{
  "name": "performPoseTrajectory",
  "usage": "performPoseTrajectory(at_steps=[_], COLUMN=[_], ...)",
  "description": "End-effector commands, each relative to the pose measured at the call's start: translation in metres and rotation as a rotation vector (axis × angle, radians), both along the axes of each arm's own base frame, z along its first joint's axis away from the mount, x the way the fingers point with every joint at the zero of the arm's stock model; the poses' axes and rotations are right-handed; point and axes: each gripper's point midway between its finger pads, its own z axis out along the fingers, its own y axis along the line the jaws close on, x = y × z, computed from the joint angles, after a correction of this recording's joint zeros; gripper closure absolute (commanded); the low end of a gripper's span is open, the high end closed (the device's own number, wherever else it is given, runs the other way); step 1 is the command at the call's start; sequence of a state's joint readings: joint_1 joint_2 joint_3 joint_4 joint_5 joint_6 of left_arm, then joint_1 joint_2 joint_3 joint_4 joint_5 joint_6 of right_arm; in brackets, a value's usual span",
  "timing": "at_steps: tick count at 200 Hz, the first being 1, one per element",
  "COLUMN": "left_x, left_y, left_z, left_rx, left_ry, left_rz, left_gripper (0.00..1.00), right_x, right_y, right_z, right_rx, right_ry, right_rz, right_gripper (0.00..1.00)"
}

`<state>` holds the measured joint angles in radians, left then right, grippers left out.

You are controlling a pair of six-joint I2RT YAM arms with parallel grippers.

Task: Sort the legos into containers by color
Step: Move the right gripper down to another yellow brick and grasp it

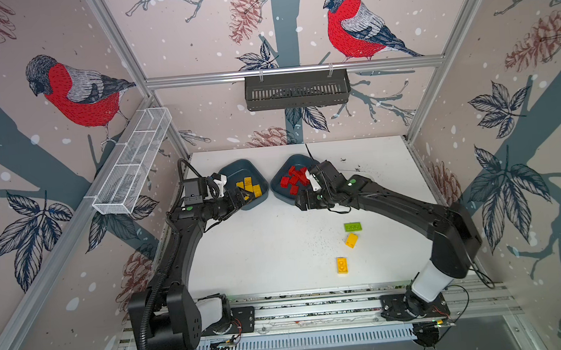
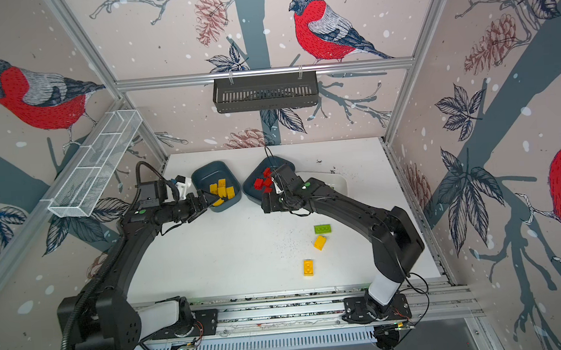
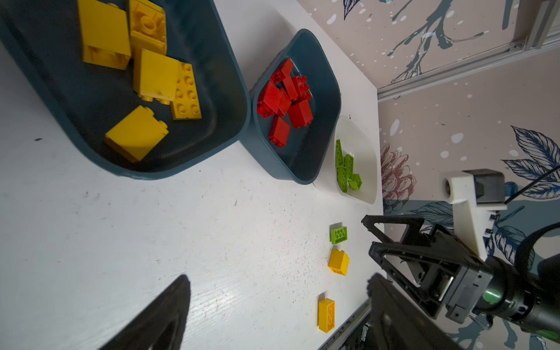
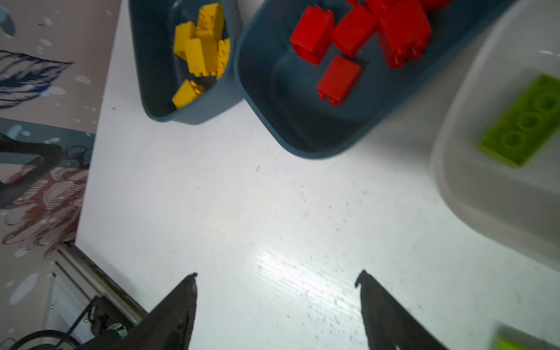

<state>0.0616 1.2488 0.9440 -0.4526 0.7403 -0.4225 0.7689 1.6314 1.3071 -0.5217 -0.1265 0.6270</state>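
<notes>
Several yellow legos (image 1: 249, 188) lie in the left teal container (image 1: 228, 169). Red legos (image 1: 294, 178) fill the teal container (image 1: 296, 157) beside it. Green legos (image 3: 345, 172) lie in the white container (image 3: 372, 157), which my right arm mostly hides in both top views. On the table lie a loose green lego (image 1: 352, 227) and two yellow ones (image 1: 351, 240) (image 1: 342, 265). My left gripper (image 1: 243, 195) (image 3: 277, 281) hangs open and empty at the yellow container's near rim. My right gripper (image 1: 299, 200) (image 4: 278, 272) stands open and empty over bare table, just in front of the red container.
A black slotted basket (image 1: 297, 90) hangs on the back rail. A white wire-mesh rack (image 1: 133, 166) runs along the left wall. The arms' base rail (image 1: 315, 308) borders the table's front edge. Dark specks dot the table near the loose legos.
</notes>
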Motion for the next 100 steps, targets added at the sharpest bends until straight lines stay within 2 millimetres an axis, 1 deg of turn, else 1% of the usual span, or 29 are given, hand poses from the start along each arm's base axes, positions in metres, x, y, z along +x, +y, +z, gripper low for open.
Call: performPoseTrajectory(at_steps=[1, 15, 23, 41, 46, 65, 84, 100], left_x=[0.003, 0.001, 0.000, -0.004, -0.005, -0.009, -0.011, -0.013], left_y=[-0.012, -0.018, -0.021, -0.024, -0.025, -0.025, -0.026, -0.026], left_z=[0.004, 0.001, 0.000, -0.002, -0.004, -0.010, -0.013, -0.012], left_rx=[-0.041, -0.054, -0.061, -0.079, -0.084, -0.091, -0.090, -0.084], left_ry=[-0.018, -0.011, -0.007, -0.004, -0.002, 0.015, 0.026, 0.027], left_rz=[-0.030, -0.043, -0.050, -0.055, -0.058, -0.058, -0.060, -0.063], left_gripper=[0.09, 0.09, 0.09, 0.09, 0.09, 0.09, 0.09, 0.09], right_x=[-0.029, -0.046, -0.055, -0.077, -0.082, -0.104, -0.121, -0.135], right_y=[-0.045, -0.065, -0.073, -0.088, -0.090, -0.097, -0.091, -0.088], right_z=[-0.022, -0.031, -0.036, -0.054, -0.058, -0.084, -0.098, -0.110], right_rx=[-0.153, -0.206, -0.225, -0.262, -0.269, -0.327, -0.355, -0.377], right_ry=[0.082, 0.117, 0.132, 0.182, 0.188, 0.228, 0.243, 0.264], right_rz=[-0.084, -0.119, -0.129, -0.143, -0.141, -0.132, -0.107, -0.096], right_gripper=[0.14, 0.13, 0.12, 0.12, 0.12, 0.12, 0.14, 0.18])
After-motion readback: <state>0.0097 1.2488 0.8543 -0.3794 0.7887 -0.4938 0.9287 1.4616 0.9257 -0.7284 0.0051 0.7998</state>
